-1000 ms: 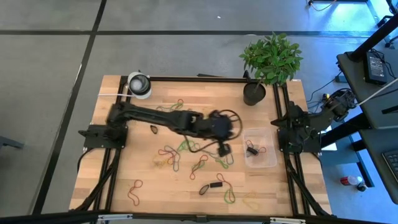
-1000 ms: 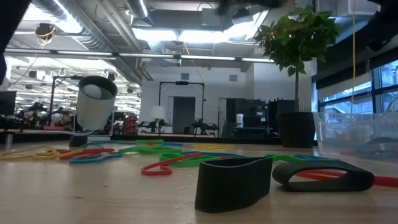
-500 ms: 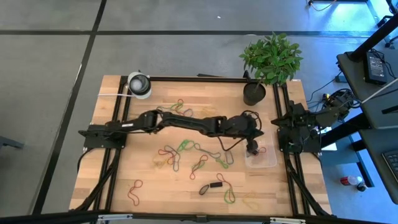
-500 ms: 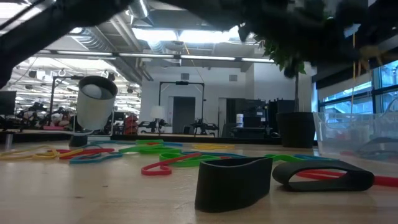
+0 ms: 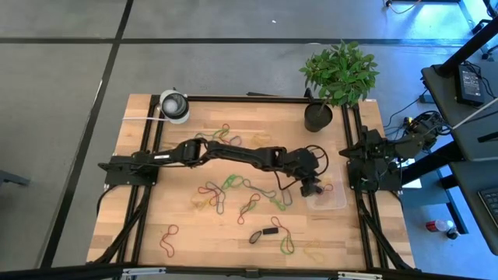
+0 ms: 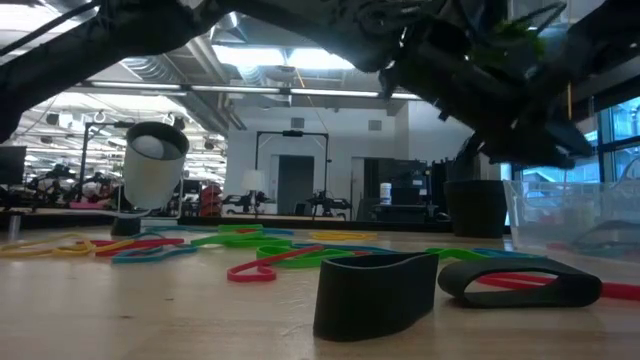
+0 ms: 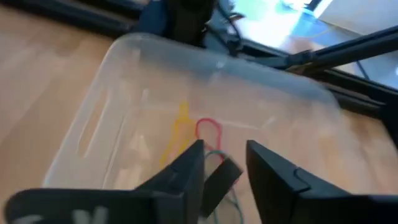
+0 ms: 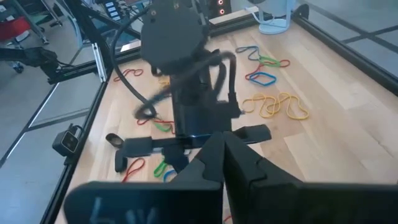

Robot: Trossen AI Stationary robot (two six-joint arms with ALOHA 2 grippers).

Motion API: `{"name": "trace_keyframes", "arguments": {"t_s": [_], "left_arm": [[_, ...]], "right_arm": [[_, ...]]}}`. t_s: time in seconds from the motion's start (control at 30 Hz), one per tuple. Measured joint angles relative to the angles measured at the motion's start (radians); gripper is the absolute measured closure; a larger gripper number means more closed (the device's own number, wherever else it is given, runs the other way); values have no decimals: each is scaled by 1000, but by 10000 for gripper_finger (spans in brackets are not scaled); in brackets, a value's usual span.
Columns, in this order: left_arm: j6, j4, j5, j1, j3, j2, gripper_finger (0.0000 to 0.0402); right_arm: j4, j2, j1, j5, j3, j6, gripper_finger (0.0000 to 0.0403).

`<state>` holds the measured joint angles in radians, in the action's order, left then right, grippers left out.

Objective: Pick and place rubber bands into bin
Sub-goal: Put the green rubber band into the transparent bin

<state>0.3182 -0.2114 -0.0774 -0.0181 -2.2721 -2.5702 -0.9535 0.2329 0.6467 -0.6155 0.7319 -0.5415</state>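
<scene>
The clear bin (image 5: 333,201) stands near the table's right edge, with yellow and red rubber bands (image 7: 186,127) on its floor. My left gripper (image 5: 311,187) reaches across the table and hangs over the bin, open (image 7: 225,165), with a dark band (image 7: 221,179) showing between its fingers. Several coloured rubber bands (image 5: 222,192) lie spread on the wood, and two dark ones (image 6: 375,290) lie near the front. My right gripper (image 8: 224,152) is shut and holds nothing, drawn back at the right edge (image 5: 372,159). My left gripper has its fingers parted over the bin, slanting down from the table's left. The dark band (image 7: 225,174) sits in the gap beside one finger (image 7: 186,168). I cannot tell whether that finger touches it.
A black plant pot (image 5: 317,117) with a leafy plant stands at the far right corner, close behind the bin. A white lamp (image 5: 174,105) stands at the far left corner. Black frame rails (image 5: 148,194) run along the table's left and right sides.
My left gripper has swung from the middle of the table toward the right edge and come down over the bin, tipping further downward. In the low view the arm has dropped into the picture in front of the plant.
</scene>
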Motion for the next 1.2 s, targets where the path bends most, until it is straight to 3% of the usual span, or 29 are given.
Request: {"name": "trace_keyframes", "arguments": {"t_s": [0.1, 0.2, 0.33, 0.43, 0.5, 0.6, 0.87, 1.07, 1.2], "left_arm": [[-26, -106, -20, -1, -80, 6, 265], [-25, -228, 16, -4, -50, 82, 266], [-93, -434, 210, -31, -43, 181, 293], [-198, -518, 285, -58, -42, 229, 339], [-258, -528, 250, -69, -42, 248, 379], [-288, -550, 161, -71, -42, 262, 396], [-321, -667, 122, -83, -41, 260, 400], [-357, -766, 105, -86, -36, 260, 400], [-361, -715, 87, -87, 129, 325, 400]], "right_arm": [[2, 0, 0, 0, 0, -9, 400], [14, 1, 0, 0, 0, -29, 399], [62, 29, 0, -1, -13, -25, 401], [122, 79, 0, 0, -48, 2, 401], [162, 125, 0, 0, -62, 1, 401], [231, 208, 0, 0, -69, 0, 401], [455, 442, -2, -1, -69, 76, 402], [552, 561, -9, -3, -69, -8, 402], [606, 620, -9, -4, -69, -63, 402]]}}
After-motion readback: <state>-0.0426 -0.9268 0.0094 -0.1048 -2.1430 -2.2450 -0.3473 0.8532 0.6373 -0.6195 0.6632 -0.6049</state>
